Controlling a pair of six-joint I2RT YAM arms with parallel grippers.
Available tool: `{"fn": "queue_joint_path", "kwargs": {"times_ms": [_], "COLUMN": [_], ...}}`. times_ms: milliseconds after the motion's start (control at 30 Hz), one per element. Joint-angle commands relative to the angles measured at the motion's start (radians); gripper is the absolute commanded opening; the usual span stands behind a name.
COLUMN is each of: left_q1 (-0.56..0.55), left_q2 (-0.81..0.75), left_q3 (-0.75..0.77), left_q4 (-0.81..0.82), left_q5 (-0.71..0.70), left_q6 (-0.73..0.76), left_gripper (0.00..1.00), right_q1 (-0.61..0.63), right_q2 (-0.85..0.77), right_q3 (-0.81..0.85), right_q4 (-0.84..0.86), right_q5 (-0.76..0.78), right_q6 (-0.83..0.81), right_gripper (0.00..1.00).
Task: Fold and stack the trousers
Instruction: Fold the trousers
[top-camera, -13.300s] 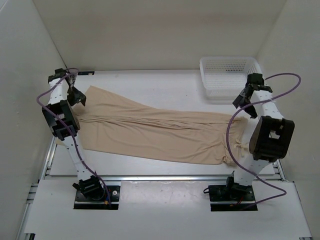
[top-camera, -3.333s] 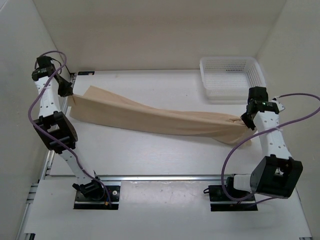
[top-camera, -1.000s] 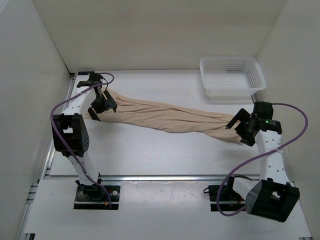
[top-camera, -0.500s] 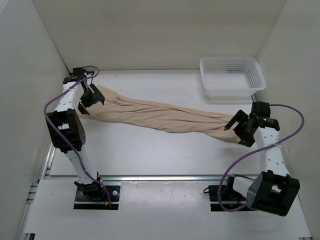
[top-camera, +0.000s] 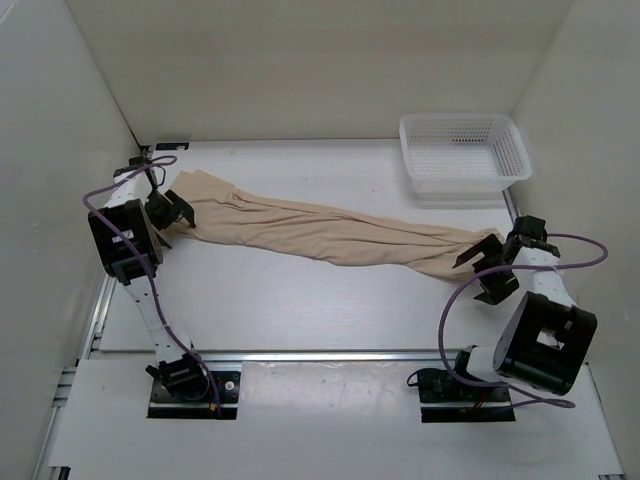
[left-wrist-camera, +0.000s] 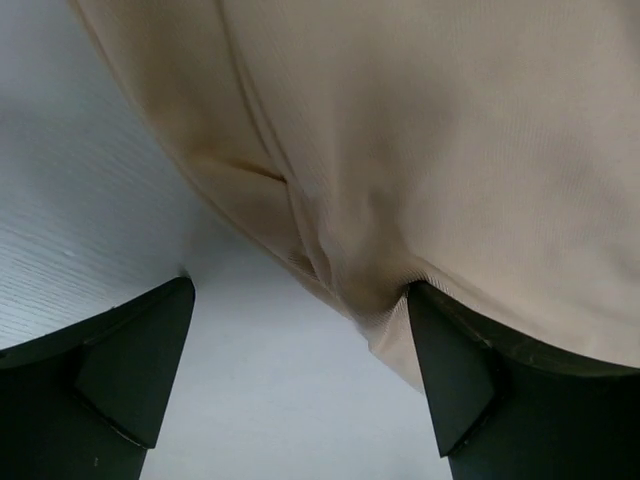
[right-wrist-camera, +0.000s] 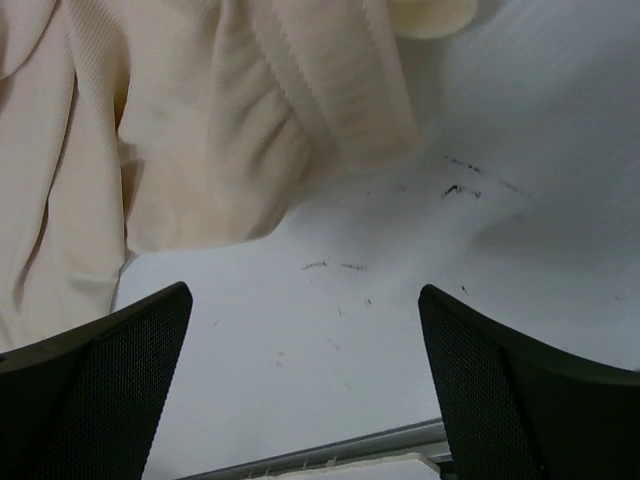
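A flat white worktop (top-camera: 300, 300) inside pale walls carries everything. Across it lie the long, thin, wrinkled light beige fabric trousers (top-camera: 330, 235), stretched as one narrow band that runs from the far left corner slantwise down to the right side, flat on the surface with no part lifted. Beyond the trousers' right end, towards the back wall and well apart from the fabric, stands a white plastic mesh basket (top-camera: 462, 120) of rectangular shape.

The black left claw (top-camera: 168, 212) sits at the trousers' left end with its jaws spread wide, clamping nothing. In the left wrist view a creased fold of the fabric (left-wrist-camera: 400, 150) hangs into the gap and reaches the tip of one finger (left-wrist-camera: 460, 380), while the other finger stands over bare worktop just beside the cloth.

The black right claw (top-camera: 480, 277) moves above the worktop just off the trousers' right end, on the near side, jaws likewise wide apart and holding nothing. The right wrist view shows a ribbed band of the fabric (right-wrist-camera: 330, 90) ahead of its fingers, with scuffed white surface between them
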Motion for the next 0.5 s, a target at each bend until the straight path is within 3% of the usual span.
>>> {"fn": "queue_joint_path", "kwargs": {"times_ms": [0,167,233,300,400,433,467], "left_q1": [-0.002,0.018,0.027,0.027,0.027,0.027,0.027], "left_q2": [0.005,0.044,0.076,0.085,0.094,0.094,0.094], "left_q3": [0.061,0.072,0.081,0.081,0.101,0.113,0.122], "left_q4": [0.021,0.021,0.021,0.021,0.021,0.021,0.011], "left_q5": [0.048,0.024,0.024,0.024,0.001,0.001,0.013], "left_q6": [-0.017,-0.039,-0.05,-0.06,-0.06,-0.069,-0.07], "left_gripper": [0.99,0.99,0.99,0.93,0.42,0.15,0.1], "right_q1": [-0.021,-0.036,-0.036,-0.036,-0.036,-0.036,-0.036], "right_q2": [0.057,0.209,0.252,0.284,0.326,0.335,0.335], "right_q3": [0.021,0.071,0.082,0.094,0.127,0.149,0.162], "right_q4": [0.103,0.169,0.2,0.222,0.231,0.231,0.231], "right_q5": [-0.011,-0.011,-0.02,-0.02,-0.02,-0.011,-0.011], "right_q6": [0.031,0.031,0.044,0.053,0.053,0.053,0.053], "right_gripper": [0.99,0.91,0.81,0.73,0.54,0.43,0.38]}}
